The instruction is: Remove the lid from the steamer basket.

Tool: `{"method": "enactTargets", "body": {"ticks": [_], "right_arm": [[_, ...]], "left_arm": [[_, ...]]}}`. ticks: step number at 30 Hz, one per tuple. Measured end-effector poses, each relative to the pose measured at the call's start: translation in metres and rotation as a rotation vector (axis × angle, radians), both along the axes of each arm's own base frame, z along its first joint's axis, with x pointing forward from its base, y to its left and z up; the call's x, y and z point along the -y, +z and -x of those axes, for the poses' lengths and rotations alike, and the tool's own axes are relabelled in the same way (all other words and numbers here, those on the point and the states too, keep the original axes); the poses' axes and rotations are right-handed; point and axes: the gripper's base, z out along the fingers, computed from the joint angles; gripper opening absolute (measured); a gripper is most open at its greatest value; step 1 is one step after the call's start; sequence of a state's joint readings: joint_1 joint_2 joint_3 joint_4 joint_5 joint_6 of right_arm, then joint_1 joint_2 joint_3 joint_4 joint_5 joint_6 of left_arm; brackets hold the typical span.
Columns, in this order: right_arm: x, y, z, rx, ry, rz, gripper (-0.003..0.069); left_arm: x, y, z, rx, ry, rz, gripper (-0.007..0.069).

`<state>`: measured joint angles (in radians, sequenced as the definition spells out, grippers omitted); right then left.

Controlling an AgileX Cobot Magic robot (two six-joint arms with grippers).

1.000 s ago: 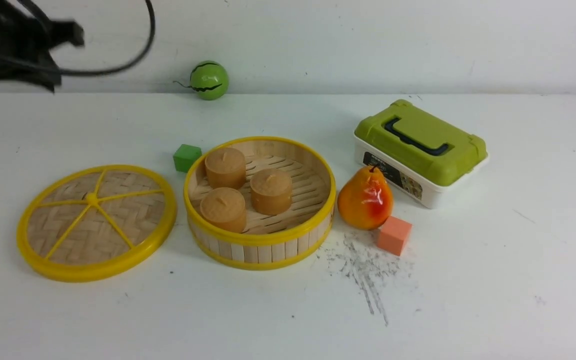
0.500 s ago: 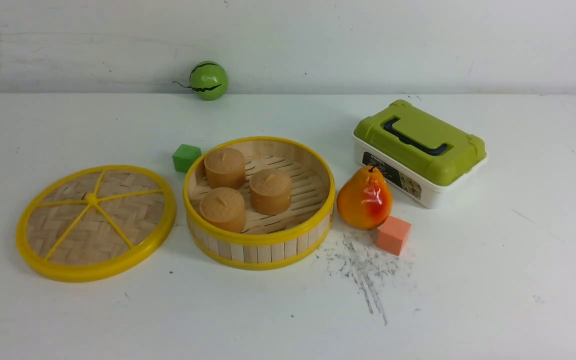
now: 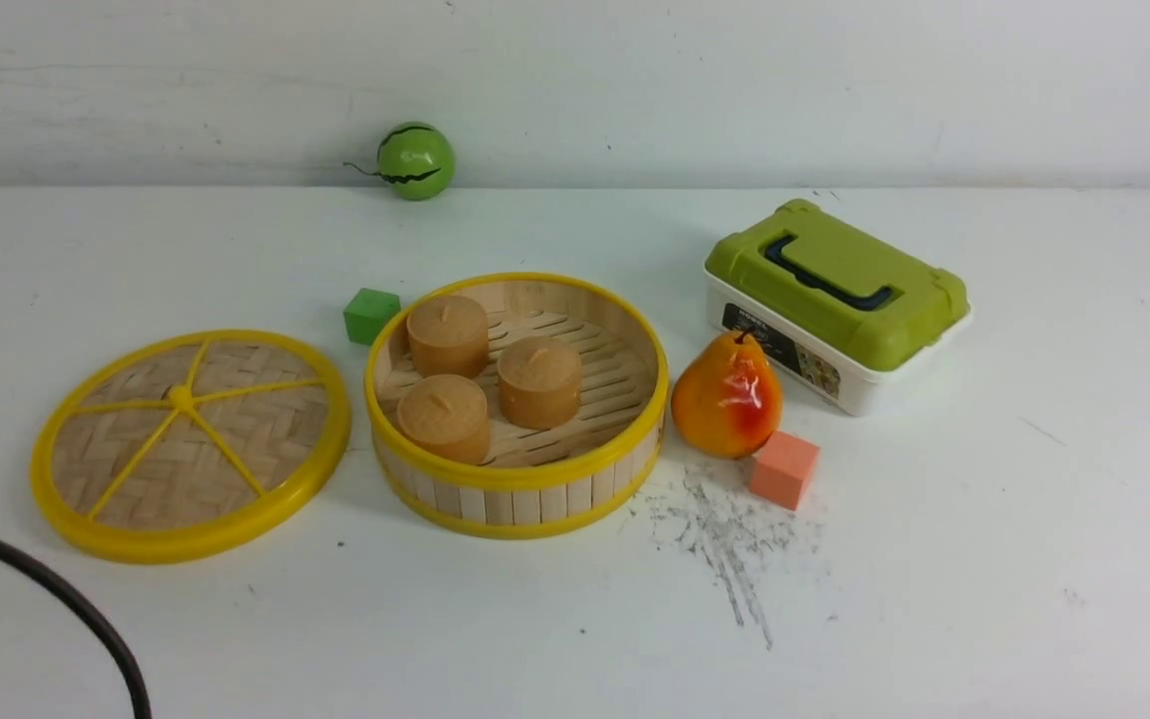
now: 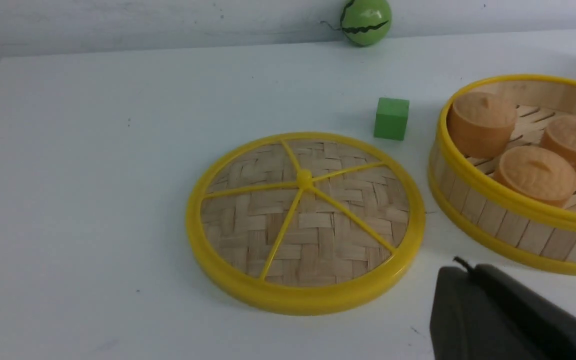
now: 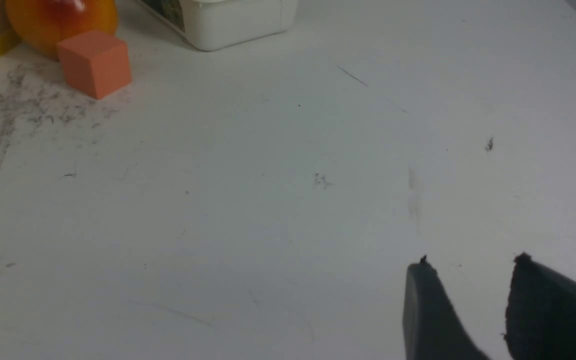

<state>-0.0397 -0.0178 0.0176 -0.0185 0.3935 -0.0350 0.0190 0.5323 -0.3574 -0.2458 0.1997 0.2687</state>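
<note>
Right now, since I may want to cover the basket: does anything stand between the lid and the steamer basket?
Nothing visible does. The lid lies flat beside the steamer basket, with only bare table between them; the green cube sits farther back, behind that gap.

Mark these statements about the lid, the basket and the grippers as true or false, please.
1. The lid lies on the table beside the basket. True.
2. The basket holds four buns. False: it holds three.
3. The green cube is inside the basket. False: it sits on the table, outside the basket.
4. The right gripper is open and empty. True.
5. The left gripper holds the lid. False: it is shut and clear of the lid.
</note>
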Motion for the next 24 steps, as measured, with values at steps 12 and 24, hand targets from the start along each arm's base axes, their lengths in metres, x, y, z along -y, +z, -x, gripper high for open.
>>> {"method": "enactTargets", "body": {"ticks": [12,24], "right_arm": [[0.000,0.000,0.000,0.000,0.000,0.000,0.0240],[0.000,0.000,0.000,0.000,0.000,0.000,0.0240]], "left_arm": [[0.004,-0.015,0.002,-0.072,-0.024,0.044,-0.0013],[0.006,-0.080,0.047,0.075,-0.063,0.061,-0.0013]]}}
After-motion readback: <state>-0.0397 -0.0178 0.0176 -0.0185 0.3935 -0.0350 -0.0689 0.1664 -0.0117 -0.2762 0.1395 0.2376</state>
